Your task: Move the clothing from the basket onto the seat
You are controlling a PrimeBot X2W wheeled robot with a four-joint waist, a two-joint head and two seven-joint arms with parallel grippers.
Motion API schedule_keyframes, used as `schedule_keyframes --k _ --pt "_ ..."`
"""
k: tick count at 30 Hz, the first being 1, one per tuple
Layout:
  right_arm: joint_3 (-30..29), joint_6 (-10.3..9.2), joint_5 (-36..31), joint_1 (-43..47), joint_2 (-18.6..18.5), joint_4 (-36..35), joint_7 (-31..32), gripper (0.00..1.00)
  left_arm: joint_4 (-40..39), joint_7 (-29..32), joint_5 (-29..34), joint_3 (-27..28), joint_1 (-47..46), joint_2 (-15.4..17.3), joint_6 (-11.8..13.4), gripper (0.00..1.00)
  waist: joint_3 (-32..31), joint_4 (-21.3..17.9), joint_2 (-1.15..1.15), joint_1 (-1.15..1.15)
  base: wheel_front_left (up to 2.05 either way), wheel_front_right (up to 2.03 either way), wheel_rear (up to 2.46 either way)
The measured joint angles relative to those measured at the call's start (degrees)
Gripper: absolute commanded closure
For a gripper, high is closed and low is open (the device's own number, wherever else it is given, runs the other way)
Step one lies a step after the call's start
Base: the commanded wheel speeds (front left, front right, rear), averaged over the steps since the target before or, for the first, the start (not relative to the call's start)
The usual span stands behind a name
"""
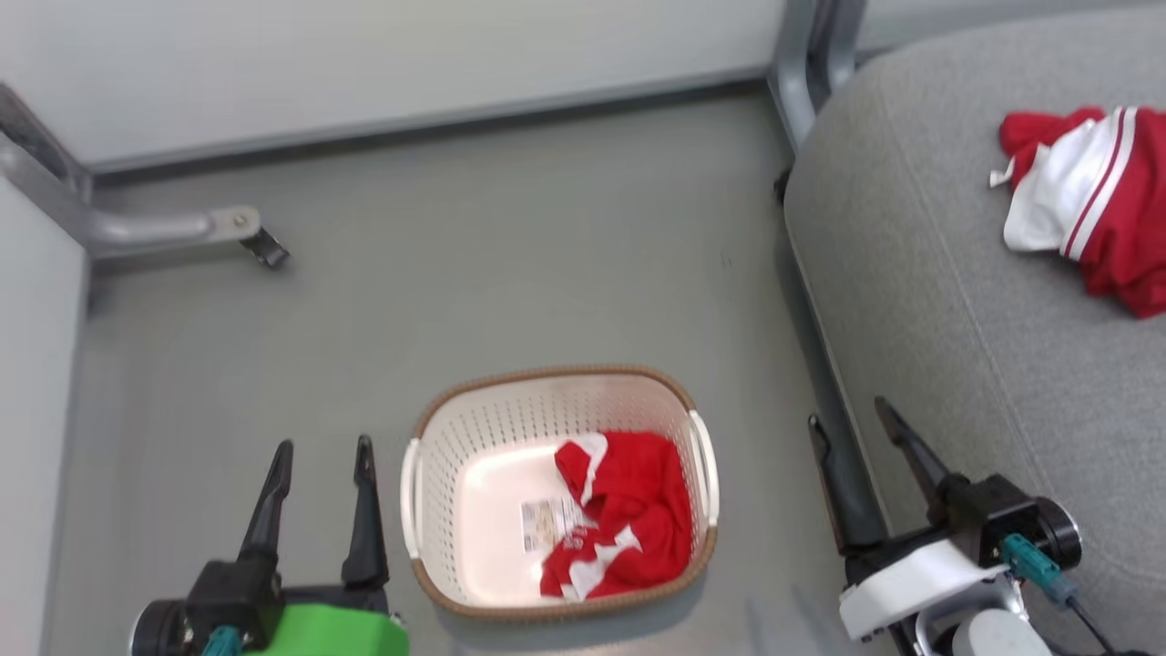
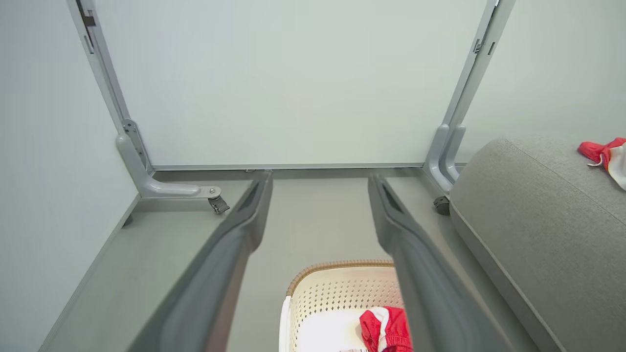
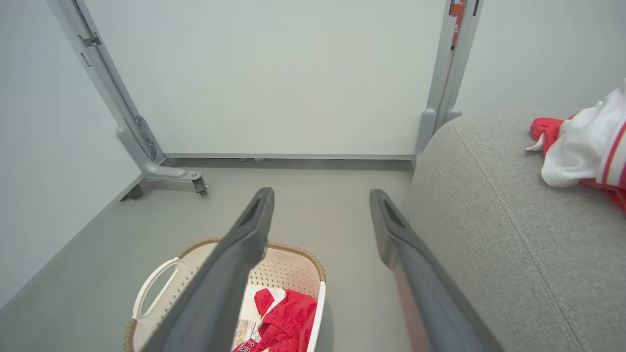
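Basket [image 1: 556, 378] holds one crumpled red garment [image 1: 629, 515] against its right wall; a second garment [image 1: 1102, 200] lies on the seat [image 1: 911, 301] right of the basket. Left gripper [image 1: 324, 445] and right gripper [image 1: 847, 412] flank it, fingers apart, empty; pinching the bunched crest looks wisest.

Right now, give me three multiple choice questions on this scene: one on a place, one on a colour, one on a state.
1. Where is the basket? A on a shelf; B on the floor beside the seat; C on a table.
2. What colour is its rim? A blue; B black; C brown.
3. How are the left gripper and right gripper? A both open, empty; B both shut; C left shut, right open.
Answers: B, it stands on grey floor left of the seat. C, a brown woven band rings it. A, both show spread fingers holding nothing.
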Motion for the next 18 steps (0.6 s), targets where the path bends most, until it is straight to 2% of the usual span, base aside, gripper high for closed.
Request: schedule_keyframes --k 8,18 --pt "0.2 0.0 0.0 5.2 0.2 -3.4 0.0 0.0 -5.2 0.0 0.8 1.7 7.3 -0.2 -1.6 0.0 -9.9 1.9 0.0 0.0 0.0 0.0 0.0" --pt "0.2 0.0 0.8 8.7 0.2 -2.9 0.0 0.0 -6.2 0.0 2.0 0.4 11.5 -0.3 -1.9 0.0 -15.3 1.5 0.0 0.0 0.0 0.0 0.0"
